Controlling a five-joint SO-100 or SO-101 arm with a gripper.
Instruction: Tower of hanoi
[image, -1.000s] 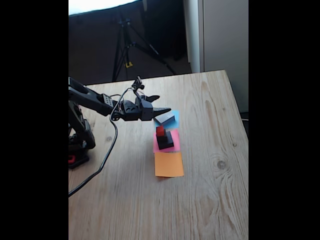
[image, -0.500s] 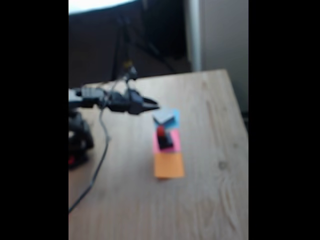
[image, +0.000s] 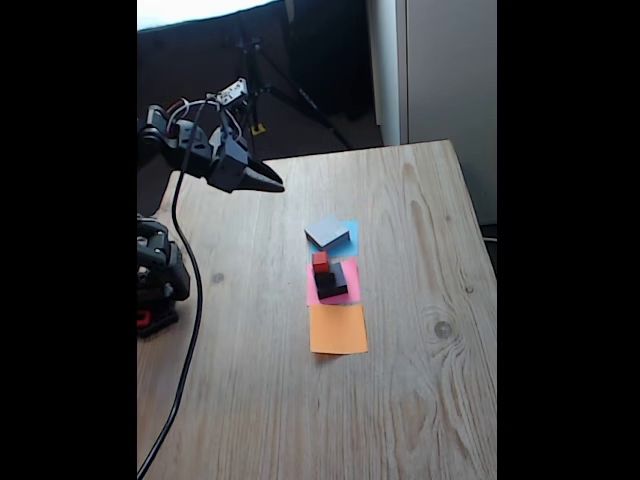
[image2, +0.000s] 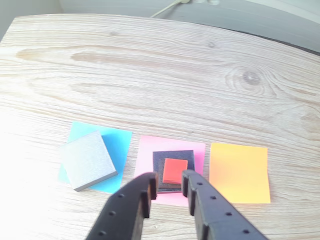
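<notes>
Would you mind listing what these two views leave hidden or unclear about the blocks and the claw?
- Black blocks, wrist view: red cube covers them from above; number of black layers unclear.
- The same stack in the fixed view: too small to separate layers.
- Claw, wrist view: bottom edge cuts off its body.
- Grey block: hides part of the blue paper.

Wooden table (image: 420, 330), tripod (image: 262, 85), dark floor behind.

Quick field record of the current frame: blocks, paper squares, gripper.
grey block: lies on the blue paper square, turned askew
red cube: tops the black blocks, stacked on the pink paper square
orange paper square: bare
gripper: raised above the table, jaws slightly apart, holding nothing
wrist view: gripper fingertips frame the red cube
</notes>
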